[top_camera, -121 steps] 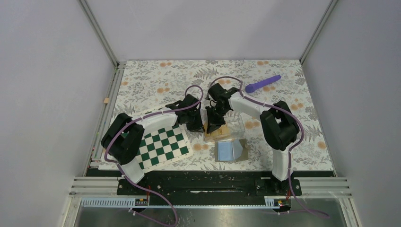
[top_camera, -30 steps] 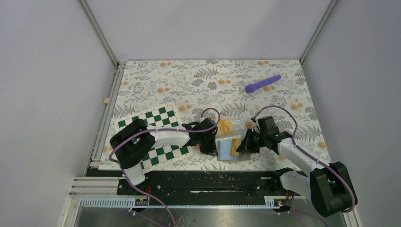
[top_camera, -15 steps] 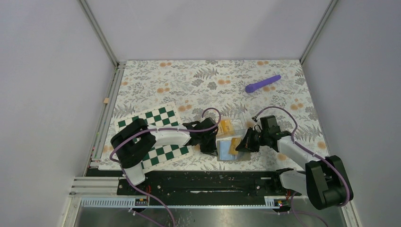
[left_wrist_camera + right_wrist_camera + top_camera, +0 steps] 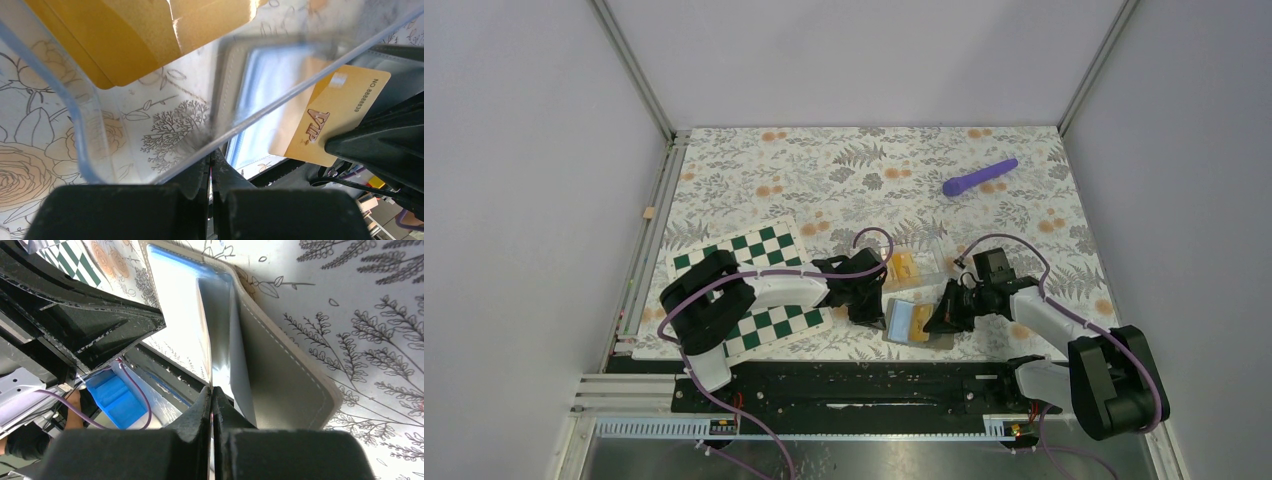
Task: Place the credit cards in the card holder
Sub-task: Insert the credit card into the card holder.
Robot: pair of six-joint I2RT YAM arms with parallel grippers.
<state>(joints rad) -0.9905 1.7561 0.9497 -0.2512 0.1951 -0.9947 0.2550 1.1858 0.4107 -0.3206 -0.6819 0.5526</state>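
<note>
The card holder (image 4: 900, 320), grey outside with a pale blue lining, lies open near the table's front edge. My right gripper (image 4: 938, 316) is shut on one gold credit card (image 4: 335, 115) marked VIP and holds it low over the open holder (image 4: 280, 375). In the right wrist view that card runs edge-on out of my right gripper (image 4: 211, 394). More credit cards (image 4: 904, 266) lie in a clear plastic box (image 4: 930, 254) just behind. My left gripper (image 4: 874, 304) is shut at the holder's left side. In its wrist view the left gripper (image 4: 211, 161) has its tips under the clear box's wall (image 4: 80, 125).
A green-and-white chessboard (image 4: 754, 290) lies under the left arm. A purple rod (image 4: 980, 177) rests at the back right. Metal frame rails and grey walls close in the flowered table cover (image 4: 824, 170) on all sides.
Four seconds ago both grippers were at the clear box. Over the last second the right gripper has shifted slightly toward the near edge with the card, down onto the holder. The left gripper has barely moved.
</note>
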